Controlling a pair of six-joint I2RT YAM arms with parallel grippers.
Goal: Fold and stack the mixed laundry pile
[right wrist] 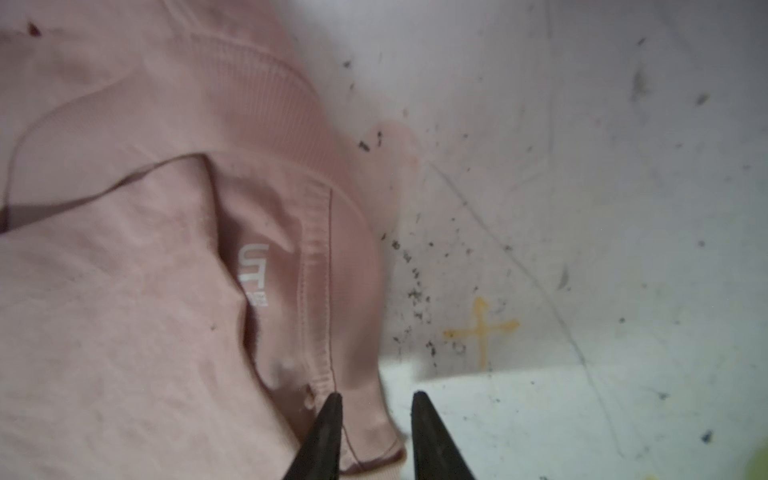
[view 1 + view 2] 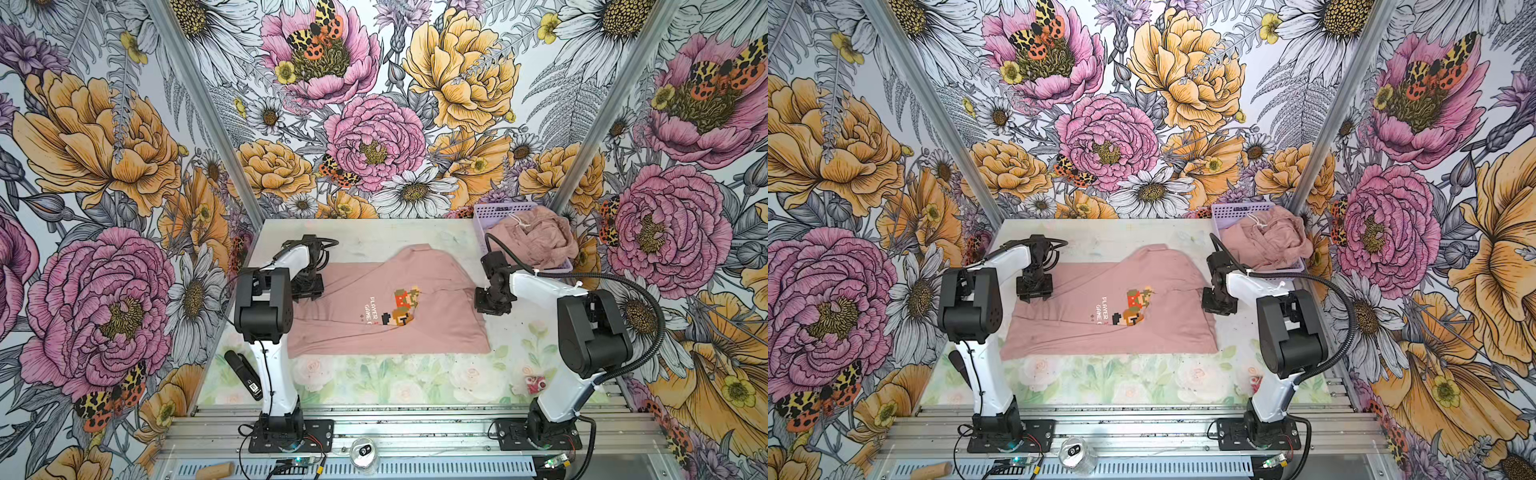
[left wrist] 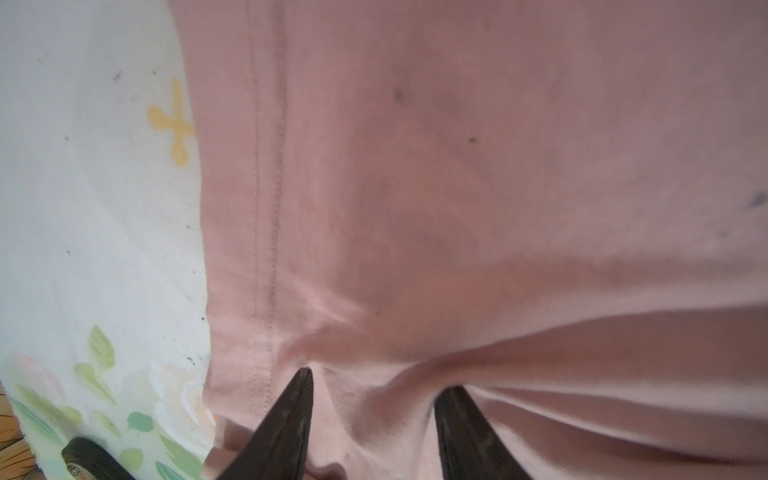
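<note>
Flowered wallpaper [image 2: 374, 137] covers three sides. Pale worktop [image 2: 374, 232], with a faded rose print along its near edge.

T-shirt [image 2: 349, 291]: dusty pink, lying flat across the middle of the worktop.
- Long axis runs left to right in both top views. Collar end points right, hem end left.
- Far edge rises to a blunt peak past centre. Near edge is straight.
- Pixel print [image 2: 405, 307] and white lettering face up near the middle. Their lower part is tucked under a fold that runs in from the left.

Left jaws: down on the left end of the shirt, just inside the stitched hem [image 3: 268, 208]. The left wrist view shows both tips apart and resting on the cloth, with a shallow ridge of fabric running past them. Open, cloth not pinched.

Right jaws: at the shirt's right edge, by the ribbed collar [image 1: 266, 93] and the neck label [image 1: 253, 274]. The right wrist view shows the tips parted, one over the collar seam and one over bare worktop. Open, not clamped on the cloth. A yellow cross mark [image 1: 482, 328] sits on the worktop just beside that edge.

Second pink piece [image 2: 536, 245]: crumpled, white drawstring showing. It is heaped in the lilac basket [image 2: 498, 211] at the far right corner, near the right arm and apart from the shirt.
</note>
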